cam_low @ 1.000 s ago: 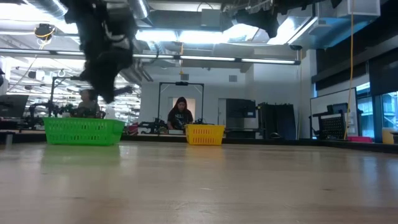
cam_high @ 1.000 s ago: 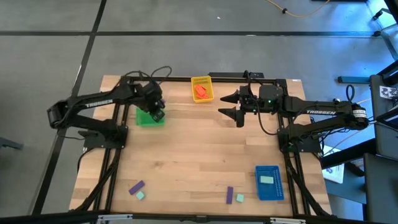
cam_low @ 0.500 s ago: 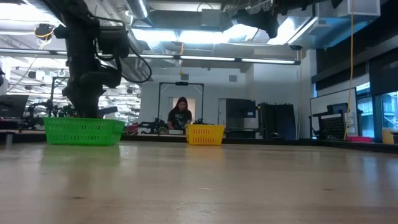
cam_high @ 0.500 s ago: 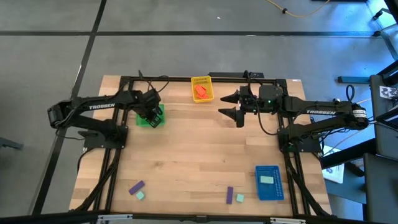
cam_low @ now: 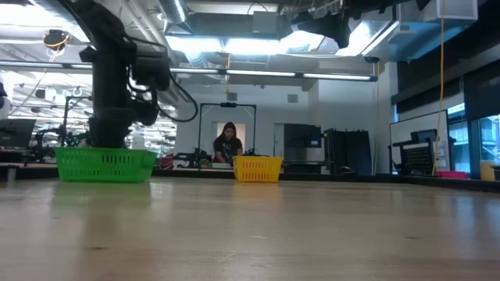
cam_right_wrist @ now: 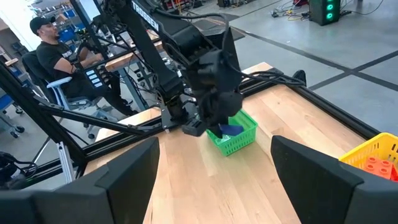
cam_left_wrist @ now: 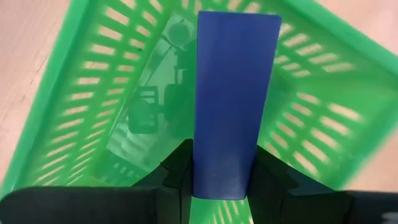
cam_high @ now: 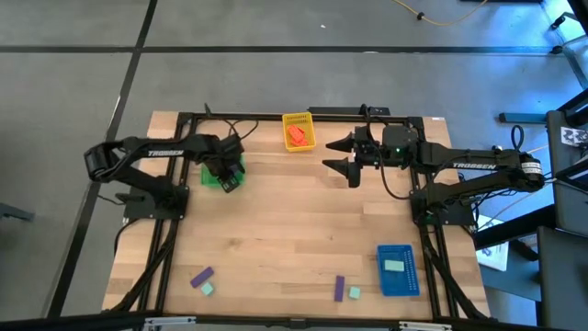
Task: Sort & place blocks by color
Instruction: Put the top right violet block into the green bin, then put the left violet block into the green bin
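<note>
Left gripper (cam_left_wrist: pixel 217 177) clamped on a purple block (cam_left_wrist: pixel 231 93), lowered into the green tray (cam_high: pixel 223 176) at far left. Right gripper (cam_high: pixel 347 154) fingers apart, hovering far right of centre. Yellow tray (cam_high: pixel 298 119) far centre holds orange-red blocks (cam_high: pixel 296 135). Blue tray (cam_high: pixel 397 270) near right holds a mint block (cam_high: pixel 394 266). Loose purple and mint blocks (cam_high: pixel 202 279) along the near edge.

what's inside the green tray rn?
The left gripper holds a purple block over the inside of the green tray. Visible tray floor looks bare; the block hides the middle strip.
</note>
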Robot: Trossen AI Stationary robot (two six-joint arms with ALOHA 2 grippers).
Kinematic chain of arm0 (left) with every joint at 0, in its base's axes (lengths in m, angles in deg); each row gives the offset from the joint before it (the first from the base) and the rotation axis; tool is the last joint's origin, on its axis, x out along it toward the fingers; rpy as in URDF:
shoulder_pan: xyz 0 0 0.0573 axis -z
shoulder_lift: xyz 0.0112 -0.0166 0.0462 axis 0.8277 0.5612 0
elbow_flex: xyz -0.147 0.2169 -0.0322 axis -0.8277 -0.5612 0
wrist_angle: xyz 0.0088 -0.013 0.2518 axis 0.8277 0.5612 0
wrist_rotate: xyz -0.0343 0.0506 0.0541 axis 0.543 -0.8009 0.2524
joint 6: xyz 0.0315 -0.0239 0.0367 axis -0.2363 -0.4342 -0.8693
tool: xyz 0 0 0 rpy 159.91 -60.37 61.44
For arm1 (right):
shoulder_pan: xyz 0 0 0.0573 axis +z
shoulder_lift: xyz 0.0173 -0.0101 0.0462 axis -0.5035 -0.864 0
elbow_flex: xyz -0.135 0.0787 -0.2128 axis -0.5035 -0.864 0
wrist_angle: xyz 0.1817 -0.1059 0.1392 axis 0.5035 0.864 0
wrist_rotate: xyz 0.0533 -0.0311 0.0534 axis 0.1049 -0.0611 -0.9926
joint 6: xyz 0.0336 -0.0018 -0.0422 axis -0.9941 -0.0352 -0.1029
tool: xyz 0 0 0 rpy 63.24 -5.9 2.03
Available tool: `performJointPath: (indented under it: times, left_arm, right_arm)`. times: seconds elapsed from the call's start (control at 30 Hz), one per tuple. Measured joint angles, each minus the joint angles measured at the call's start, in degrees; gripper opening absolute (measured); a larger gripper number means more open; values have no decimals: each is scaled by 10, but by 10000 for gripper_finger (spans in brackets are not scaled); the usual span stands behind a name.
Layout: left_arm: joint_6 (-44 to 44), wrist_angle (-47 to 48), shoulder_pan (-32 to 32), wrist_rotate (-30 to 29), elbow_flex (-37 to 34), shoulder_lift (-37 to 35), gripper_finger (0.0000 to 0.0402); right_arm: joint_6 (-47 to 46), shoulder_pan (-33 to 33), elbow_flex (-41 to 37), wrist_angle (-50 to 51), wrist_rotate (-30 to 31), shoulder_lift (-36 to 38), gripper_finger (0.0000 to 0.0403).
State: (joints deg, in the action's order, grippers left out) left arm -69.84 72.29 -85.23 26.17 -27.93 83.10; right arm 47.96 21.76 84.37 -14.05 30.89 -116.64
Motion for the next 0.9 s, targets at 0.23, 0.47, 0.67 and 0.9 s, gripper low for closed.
performJointPath:
  times: [0.23,0.47,0.67,0.9]
  left_arm:
    - [38,-6,0,-24,0,38,98]
    - [50,-5,1,-54,0,39,125]
    - [53,-4,0,-67,0,39,178]
    - [54,4,0,-50,0,28,223]
  right_arm:
    - [0,0,0,0,1,0,311]
    - [0,0,0,0,2,0,311]
    - [0,0,0,0,2,0,311]
    - [1,0,0,0,2,0,311]
